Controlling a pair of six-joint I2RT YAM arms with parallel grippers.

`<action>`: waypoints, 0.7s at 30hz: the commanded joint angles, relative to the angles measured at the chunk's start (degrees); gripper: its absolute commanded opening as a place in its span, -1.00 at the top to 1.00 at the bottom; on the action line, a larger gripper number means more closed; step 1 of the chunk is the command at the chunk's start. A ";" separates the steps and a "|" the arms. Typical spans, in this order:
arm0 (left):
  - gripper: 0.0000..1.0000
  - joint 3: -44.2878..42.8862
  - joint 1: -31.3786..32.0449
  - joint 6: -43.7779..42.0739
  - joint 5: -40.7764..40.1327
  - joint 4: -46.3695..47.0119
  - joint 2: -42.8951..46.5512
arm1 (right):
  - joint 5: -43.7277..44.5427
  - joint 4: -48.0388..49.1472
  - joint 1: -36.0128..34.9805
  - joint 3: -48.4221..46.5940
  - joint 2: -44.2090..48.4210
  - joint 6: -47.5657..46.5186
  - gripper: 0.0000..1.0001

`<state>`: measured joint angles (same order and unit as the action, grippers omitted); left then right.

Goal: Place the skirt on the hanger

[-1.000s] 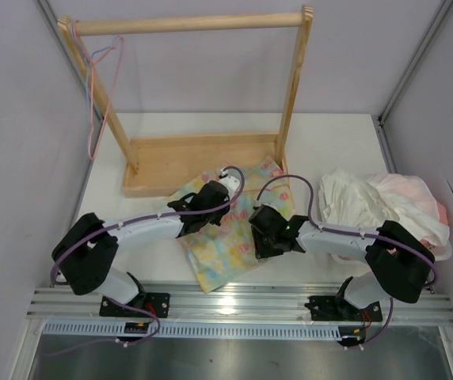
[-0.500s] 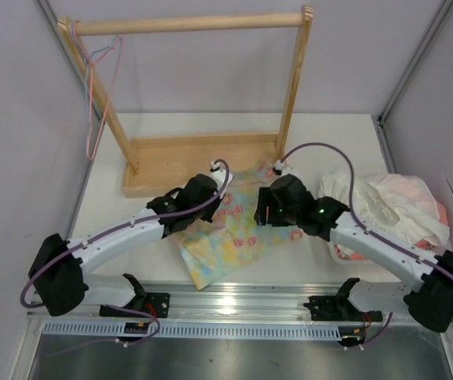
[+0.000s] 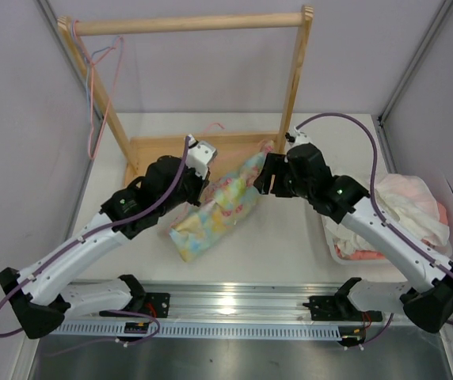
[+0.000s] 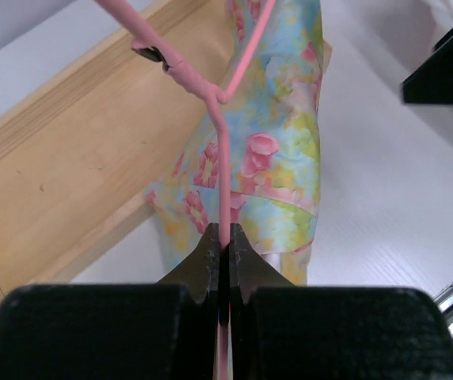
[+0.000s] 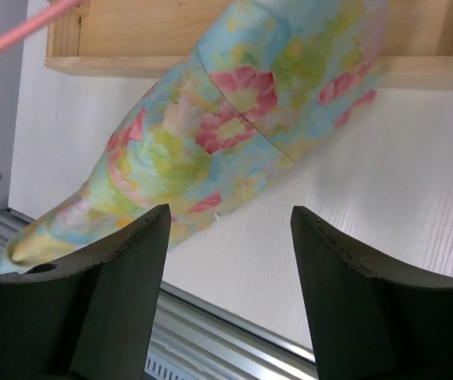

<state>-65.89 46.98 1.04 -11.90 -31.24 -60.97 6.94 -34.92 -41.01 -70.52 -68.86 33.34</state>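
From the left wrist view, found the left gripper (image 4: 221, 237) pinched tight on the pink wire of the hanger (image 4: 219, 166), below its twisted neck. Noted the skirt (image 4: 278, 150) hanging just right of that wire, over the wooden rack base (image 4: 68, 158) and the white table (image 4: 385, 198). From the right wrist view, recorded the right gripper (image 5: 228, 218) spread wide, holding nothing; logged the skirt beyond its fingertips. From the top, confirmed the skirt slanting from beside the right gripper down past the left gripper.
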 commanded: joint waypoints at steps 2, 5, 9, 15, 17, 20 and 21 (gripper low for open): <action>1.00 -9.34 0.13 0.72 -3.98 -2.31 -0.11 | -1.75 1.43 0.32 -5.41 -3.73 -1.96 -0.37; 1.00 -16.36 0.13 1.77 -6.02 -6.61 -3.00 | -3.59 1.61 1.46 -7.78 -6.88 -2.58 -0.39; 1.00 -22.51 0.13 2.65 -7.16 -7.08 -4.59 | -4.39 1.08 3.74 -11.12 -11.03 -3.20 -0.36; 1.00 -33.14 0.21 3.71 -8.92 -10.68 -11.08 | -6.24 0.56 6.65 -14.55 -13.14 -2.93 -0.36; 1.00 -34.74 0.13 3.97 -10.50 -11.55 -12.32 | -6.24 0.73 6.74 -14.82 -12.71 -2.85 -0.37; 1.00 -40.62 0.13 4.41 -13.04 -14.27 -16.45 | -5.71 0.38 6.74 -14.65 -11.04 -2.58 -0.38; 1.00 -45.25 0.13 4.50 -13.67 -15.24 -17.68 | -5.62 0.11 6.82 -14.64 -10.51 -2.58 -0.38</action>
<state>-102.69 46.98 4.05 -21.50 -46.35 -76.95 1.85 -34.92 -34.26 -82.65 -81.73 31.24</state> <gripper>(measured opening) 0.030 0.688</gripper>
